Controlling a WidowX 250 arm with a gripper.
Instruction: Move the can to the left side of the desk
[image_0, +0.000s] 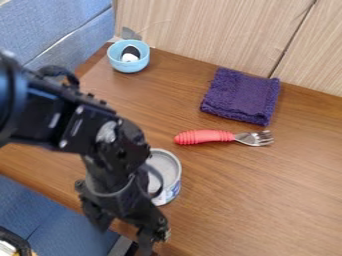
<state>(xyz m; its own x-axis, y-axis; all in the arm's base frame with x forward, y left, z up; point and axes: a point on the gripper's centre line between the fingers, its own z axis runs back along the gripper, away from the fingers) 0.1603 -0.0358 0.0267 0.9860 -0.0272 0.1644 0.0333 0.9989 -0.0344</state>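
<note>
My gripper (124, 234) hangs at the lower left, over the desk's front edge, with its two fingers spread apart and nothing seen between them. Just behind it and to its right stands the can (172, 193), upright, silver on top with a white and blue label. The arm and gripper cover the can's left part, and I cannot tell whether they touch it. The brown wooden desk (260, 200) runs beneath.
A red-handled fork (206, 137) lies beyond the can, with a folded purple cloth (242, 96) behind it. A light blue bowl (128, 68) holding a black and white item stands at the back left. A wood-panelled wall borders the rear.
</note>
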